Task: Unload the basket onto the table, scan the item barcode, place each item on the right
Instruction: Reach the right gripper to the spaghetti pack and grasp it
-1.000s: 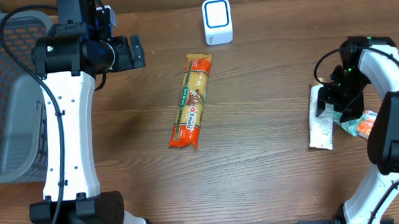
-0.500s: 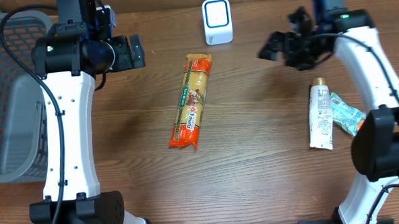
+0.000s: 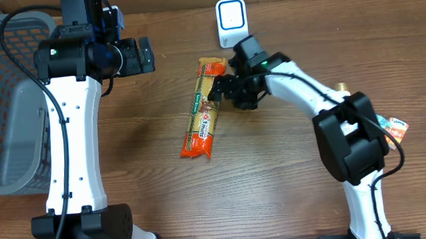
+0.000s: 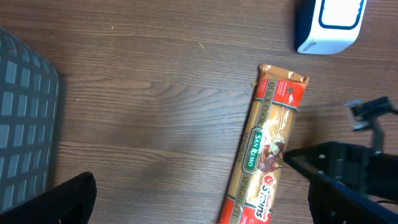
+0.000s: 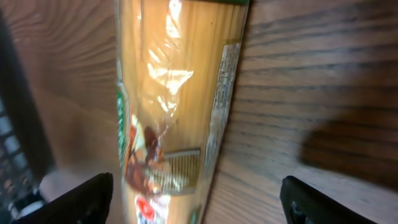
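From my left wrist camera I read "SAN REMO" in white on the green oval label (image 4: 252, 149) of the pasta packet (image 4: 277, 102). The red lettering below it says "3 mins". Through my right wrist camera, the packet's fine side print (image 5: 227, 81) is illegible.

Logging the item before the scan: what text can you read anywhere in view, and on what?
"SAN REMO": green label on the pack, left wrist view.
Red lettering below that label: "3 mins".
Fine print along the pack's side, right wrist view: blurred, unreadable.
Scanner: small mark under the blue ring, too small to read.
Packet at the table's right edge: print too small to read.
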You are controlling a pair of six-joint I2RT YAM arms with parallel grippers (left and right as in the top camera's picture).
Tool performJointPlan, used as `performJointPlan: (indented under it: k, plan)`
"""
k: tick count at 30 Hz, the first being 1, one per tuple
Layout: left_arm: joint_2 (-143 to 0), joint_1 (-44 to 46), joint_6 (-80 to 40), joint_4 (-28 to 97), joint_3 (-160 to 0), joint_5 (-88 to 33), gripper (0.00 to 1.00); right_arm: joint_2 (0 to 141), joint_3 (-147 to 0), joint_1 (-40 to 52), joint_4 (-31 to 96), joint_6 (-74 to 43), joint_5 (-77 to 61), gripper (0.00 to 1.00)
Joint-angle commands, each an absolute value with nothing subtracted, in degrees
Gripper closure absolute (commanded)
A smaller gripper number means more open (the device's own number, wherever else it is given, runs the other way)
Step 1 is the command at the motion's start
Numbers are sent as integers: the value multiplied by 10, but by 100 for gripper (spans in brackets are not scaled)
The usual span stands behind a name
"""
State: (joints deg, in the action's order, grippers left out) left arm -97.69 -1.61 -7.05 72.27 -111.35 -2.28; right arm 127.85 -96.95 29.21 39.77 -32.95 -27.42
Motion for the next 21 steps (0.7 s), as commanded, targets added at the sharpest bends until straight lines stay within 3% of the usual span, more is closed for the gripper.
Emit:
performJointPlan:
  k: [1,10,18,21]
  plan:
    - [-979,-15,-62,722,-1116,-19,0,1292,-970,308,382,-397,-210,16]
    - [-979,-15,-62,722,-1116,-19,0,1329,-967,344,341,-407,-210,43]
    - [-979,-15,-62,722,-1116,-19,0,1329,-968,350,342,-400,-263,87]
    - [-979,-15,-62,722,-1116,-19,0,1323,-972,343,349,-354,-311,96]
